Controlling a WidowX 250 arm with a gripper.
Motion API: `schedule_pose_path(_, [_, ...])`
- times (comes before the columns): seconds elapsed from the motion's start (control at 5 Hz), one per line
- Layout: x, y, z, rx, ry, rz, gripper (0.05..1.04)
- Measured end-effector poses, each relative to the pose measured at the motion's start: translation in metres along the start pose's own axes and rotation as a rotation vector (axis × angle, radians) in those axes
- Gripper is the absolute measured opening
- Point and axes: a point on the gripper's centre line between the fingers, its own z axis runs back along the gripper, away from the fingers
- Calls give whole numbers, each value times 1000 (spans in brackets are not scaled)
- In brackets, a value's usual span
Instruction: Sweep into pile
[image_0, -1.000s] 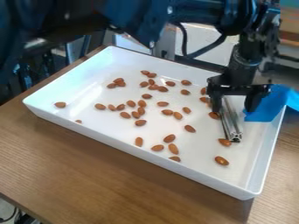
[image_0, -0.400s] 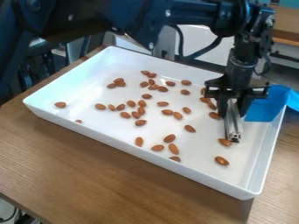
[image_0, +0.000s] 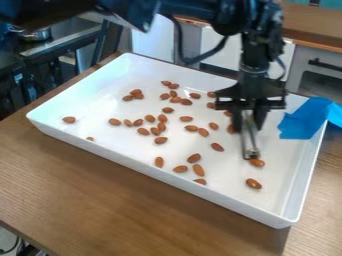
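Wooden table (image_0: 100, 180) at bottom; pincer (image_0: 248, 125) at right, closed on metal bar (image_0: 251, 145); may skip almonds (image_0: 198, 170) if tilted.

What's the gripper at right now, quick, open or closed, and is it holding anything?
Gripper: closed on the metal bar, holding it between its fingers over the white tray.
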Motion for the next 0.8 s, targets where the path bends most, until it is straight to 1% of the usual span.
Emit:
schedule_pose_path(0.2, [5, 32, 1, -21, 13, 31, 375])
schedule_pose_path(0.4, [7, 65, 1, -38, 15, 51, 375])
schedule_pose_path(0.6, [7, 93, 3, -57, 0, 46, 375])
schedule_pose_path(0.8, [10, 124, 1, -62, -13, 51, 375])
